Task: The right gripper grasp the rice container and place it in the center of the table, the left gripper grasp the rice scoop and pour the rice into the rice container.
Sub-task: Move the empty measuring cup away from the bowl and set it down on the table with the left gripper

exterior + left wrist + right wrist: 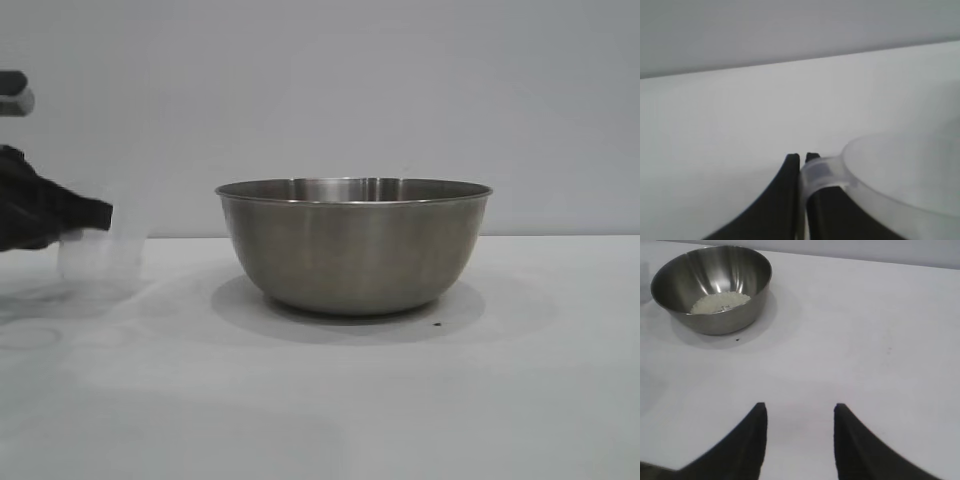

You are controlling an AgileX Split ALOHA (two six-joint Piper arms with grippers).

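Judging by how things lie, most of the job looks finished. The rice container stands upright around the middle of the table, and the right wrist view shows a small pale heap of rice resting on its floor, so both the placing and the pouring appear done.

The left gripper sits at the left edge of the exterior view, well apart from the bowl, with its fingers pinched tight on the loop handle of the rice scoop. That cup is low, at or just above the tabletop beside the gripper (whether it actually touches the surface cannot be told), and seems upright; no grains are visible inside it, though its frosted wall makes that hard to confirm.

The right gripper hovers over bare table some way from the bowl, its fingers parted about halfway with nothing between them.

What seems left is only to set the scoop down and let go of it.
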